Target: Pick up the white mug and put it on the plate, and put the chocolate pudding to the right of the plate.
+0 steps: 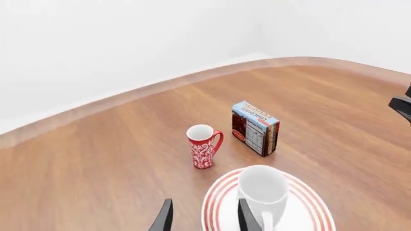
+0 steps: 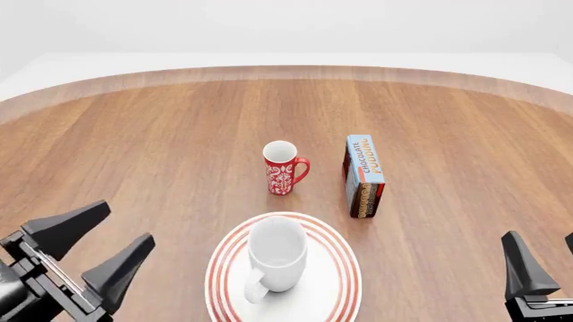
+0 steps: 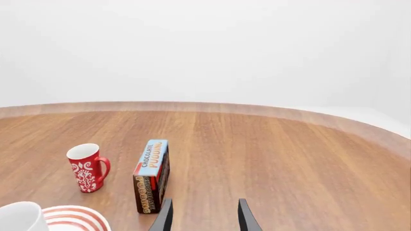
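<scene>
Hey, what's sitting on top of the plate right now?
The white mug stands upright on the plate, handle toward the camera. Its inside looks empty. The part of the plate under the mug is covered. Nothing else is on it.

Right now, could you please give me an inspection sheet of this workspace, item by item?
Surface: round wooden table, bare apart from four items.
Job's things: white mug upright on the plate, handle toward the arms; chocolate pudding on its long edge, beyond the plate's right side, apart from it.
Clutter: red mug with a white pattern, upright, left of the pudding.
Grippers: left tool open, empty, left of the plate; right tool open, empty, short of the pudding.
Cables: nothing seen.
Surroundings: plain white wall.
</scene>
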{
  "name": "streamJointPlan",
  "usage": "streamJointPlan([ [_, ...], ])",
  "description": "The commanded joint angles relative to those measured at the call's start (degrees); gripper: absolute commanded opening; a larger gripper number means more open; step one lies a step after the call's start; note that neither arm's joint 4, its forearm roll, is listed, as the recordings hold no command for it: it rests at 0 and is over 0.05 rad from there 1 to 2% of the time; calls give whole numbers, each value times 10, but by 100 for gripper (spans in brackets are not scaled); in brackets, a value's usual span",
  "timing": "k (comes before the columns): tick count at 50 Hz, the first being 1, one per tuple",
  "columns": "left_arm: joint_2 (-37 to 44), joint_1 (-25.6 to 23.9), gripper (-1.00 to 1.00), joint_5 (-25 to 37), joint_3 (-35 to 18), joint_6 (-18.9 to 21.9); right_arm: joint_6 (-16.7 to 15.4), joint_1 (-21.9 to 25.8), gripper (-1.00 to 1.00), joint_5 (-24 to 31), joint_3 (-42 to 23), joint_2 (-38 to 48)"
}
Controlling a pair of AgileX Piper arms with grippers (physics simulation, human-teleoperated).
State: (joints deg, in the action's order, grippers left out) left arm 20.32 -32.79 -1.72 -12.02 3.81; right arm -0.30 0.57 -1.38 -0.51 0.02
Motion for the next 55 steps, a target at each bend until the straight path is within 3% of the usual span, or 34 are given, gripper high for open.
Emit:
streamJointPlan([
  [1, -88, 89, 100, 49, -6, 4, 0, 0, 100, 0, 0, 0],
  [20, -201, 250, 100, 67, 41, 2, -2, -1, 100, 0, 0, 0],
  [39, -203, 337, 100, -14, 94, -23, -3, -1, 100, 0, 1, 0],
  [43, -203, 347, 100, -31, 109, -8, -4, -1, 100, 0, 1, 0],
  [55, -203, 361, 100, -42, 113, -23, -5, -1, 100, 1, 2, 0],
])
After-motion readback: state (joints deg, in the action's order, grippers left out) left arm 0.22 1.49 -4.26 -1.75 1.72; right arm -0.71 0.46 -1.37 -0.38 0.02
